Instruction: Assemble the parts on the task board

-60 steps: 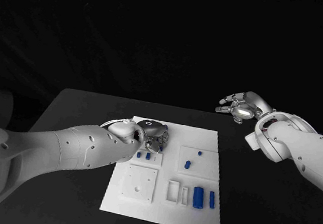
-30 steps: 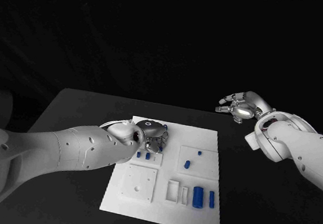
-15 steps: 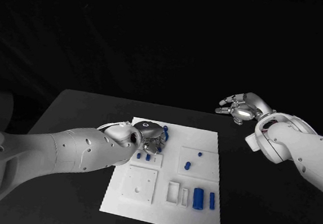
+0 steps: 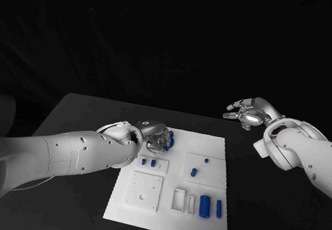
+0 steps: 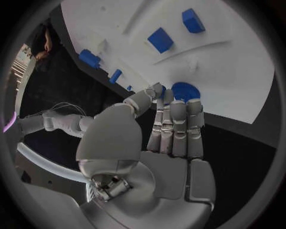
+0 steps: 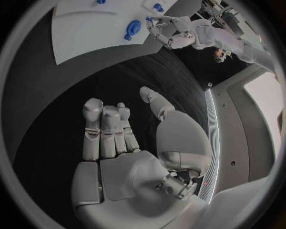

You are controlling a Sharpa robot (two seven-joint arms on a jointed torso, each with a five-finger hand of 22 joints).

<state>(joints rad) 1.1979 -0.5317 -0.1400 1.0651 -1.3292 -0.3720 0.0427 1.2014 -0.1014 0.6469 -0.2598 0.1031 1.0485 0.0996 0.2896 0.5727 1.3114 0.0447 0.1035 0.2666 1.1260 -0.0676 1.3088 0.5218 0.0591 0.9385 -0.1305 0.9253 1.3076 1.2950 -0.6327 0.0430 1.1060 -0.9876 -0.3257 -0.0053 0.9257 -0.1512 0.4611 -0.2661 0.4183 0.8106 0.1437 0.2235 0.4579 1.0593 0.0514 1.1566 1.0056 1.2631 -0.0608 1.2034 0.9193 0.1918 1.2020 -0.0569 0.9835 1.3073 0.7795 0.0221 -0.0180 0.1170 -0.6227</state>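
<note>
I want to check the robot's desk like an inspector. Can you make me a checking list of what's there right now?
Surface: black table, task board lying flat in its middle.
Job's things: small blue parts along the board's near edge, more blue parts mid-board; round blue part at the left hand's fingertips near the board's far edge.
Clutter: nothing seen.
Hands: left hand is over the board's far end, whether it grips the round part cannot be told; right hand is raised off to the side, holding nothing, fingers apart.
Cables: nothing seen on the table.
Surroundings: dark.
</note>
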